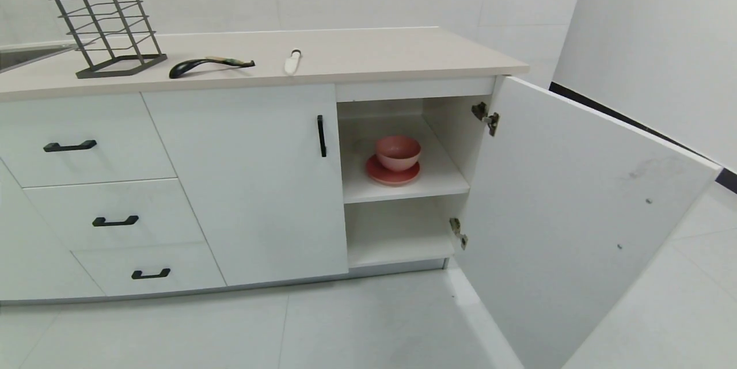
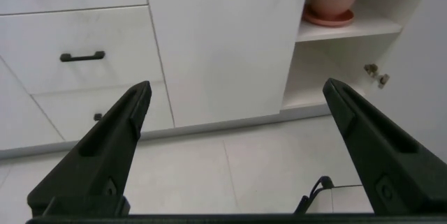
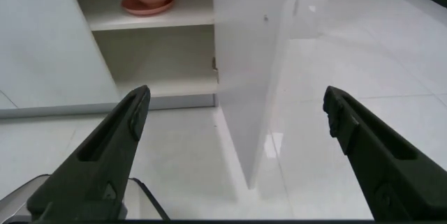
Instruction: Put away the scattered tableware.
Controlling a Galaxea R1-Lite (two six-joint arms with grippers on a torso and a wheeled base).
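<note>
Between pickups, the left gripper (image 2: 237, 88) and right gripper (image 3: 237, 93) gape empty; next likely means closing the open cabinet door.

**Surfaces & finishes**

Counter (image 1: 374, 52) top: smooth, matt, pale stone-look laminate. Rack (image 1: 103, 18): thin dark-grey wire, metal by look, matt coat. Ladle (image 1: 210, 65): glossy black scoop end, handle partly lighter & wood-like. White utensil (image 1: 293, 62): smooth, slight sheen, plastic-looking. Bowl (image 1: 397, 152) & plate (image 1: 391, 176): pink, smooth, satin; plastic or glazed, can't tell. Cabinet door (image 1: 564, 202): smooth white board, low sheen, few grey scuffs on inner face. Hinges (image 1: 486, 117): bare bright metal. Drawer handles (image 1: 69, 146): matt black, metal-look. Shelf (image 1: 403, 187): smooth white board. Floor (image 1: 288, 328): glossy pale tiles; reflects the door in right wrist view. Left gripper (image 2: 237, 90) & right gripper (image 3: 237, 95): jaws matt black, hard-plastic look.
</note>
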